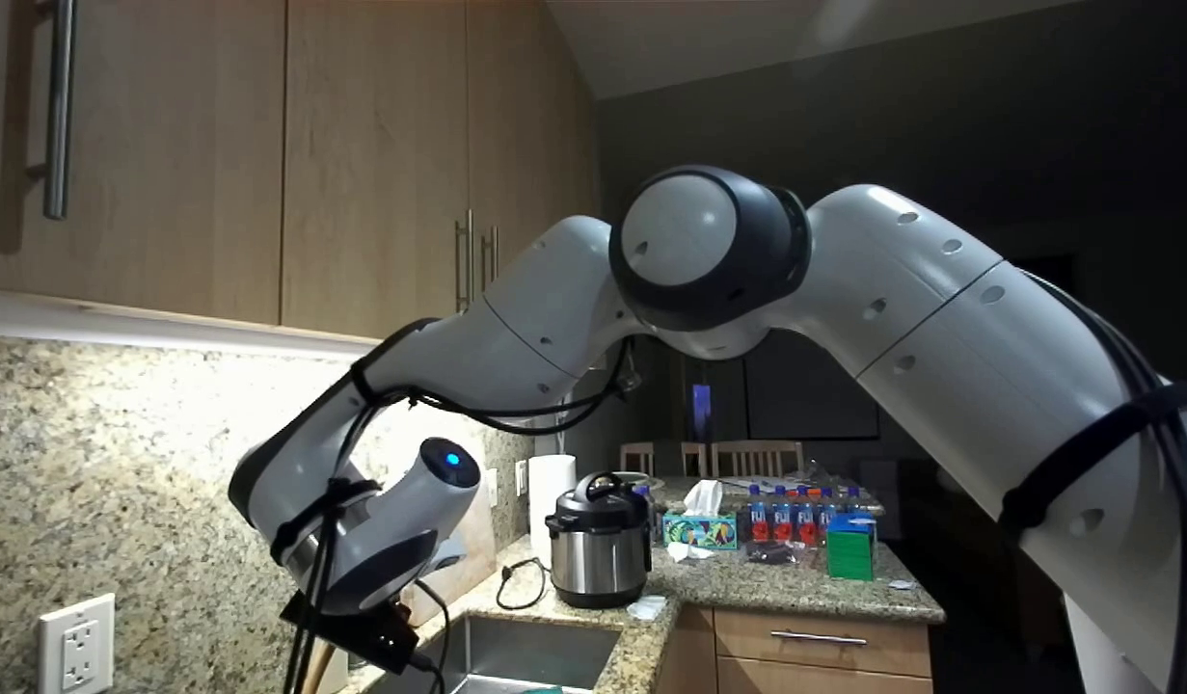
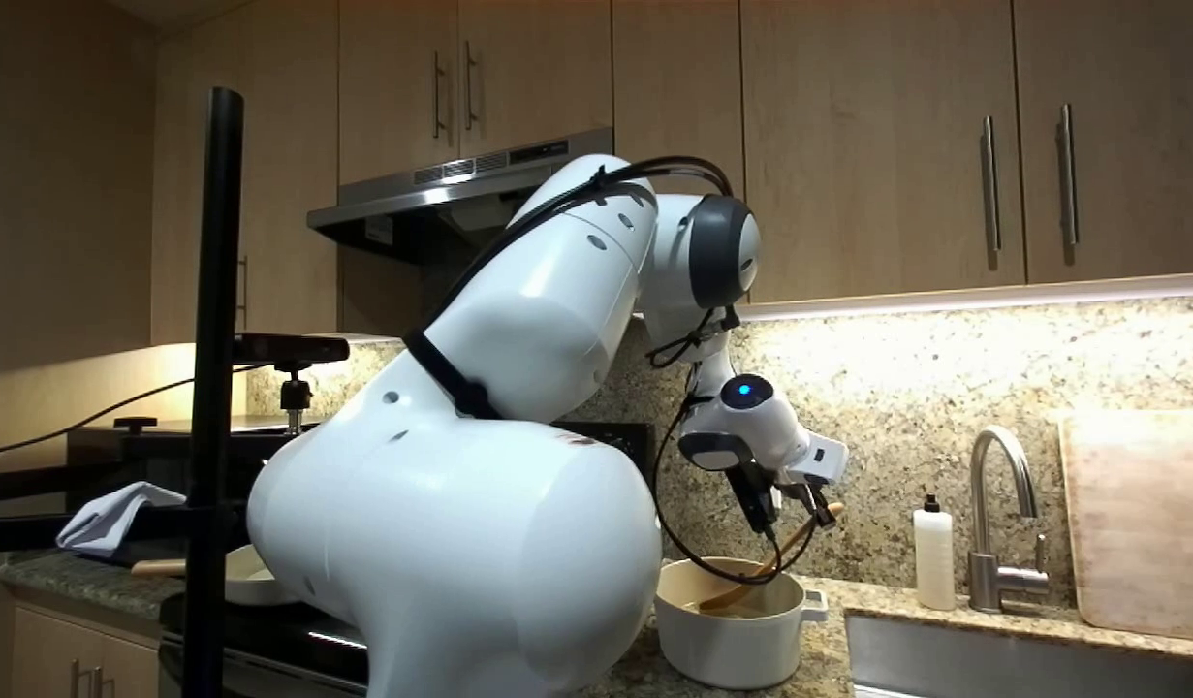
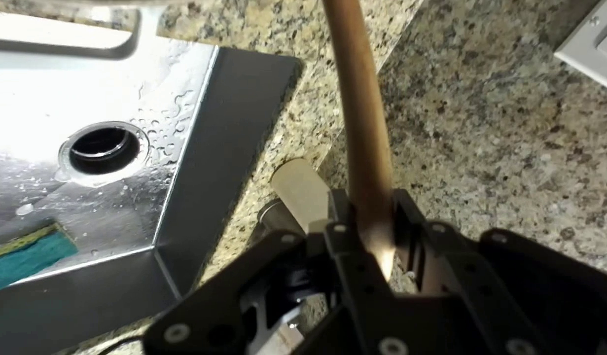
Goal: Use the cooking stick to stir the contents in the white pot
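At five o'clock in exterior view, white pot (image 2: 727, 645) on surface (image 2: 829, 664); wooden cooking stick (image 3: 365, 113) reaching inside it, handle tilted toward two o'clock, black fingers (image 3: 409, 217) clamped on stick near upper end; from pot, faucet (image 2: 984, 574) at two o'clock, sink (image 2: 1027, 657) at three

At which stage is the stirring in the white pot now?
Done: the cooking stick has its lower end inside the white pot, seen in an exterior view.
In hand: the gripper is shut on the stick's upper part, perhaps mid-stir.
Left: probably stirring, as the stick is in the pot; how much is finished, one moment cannot show.
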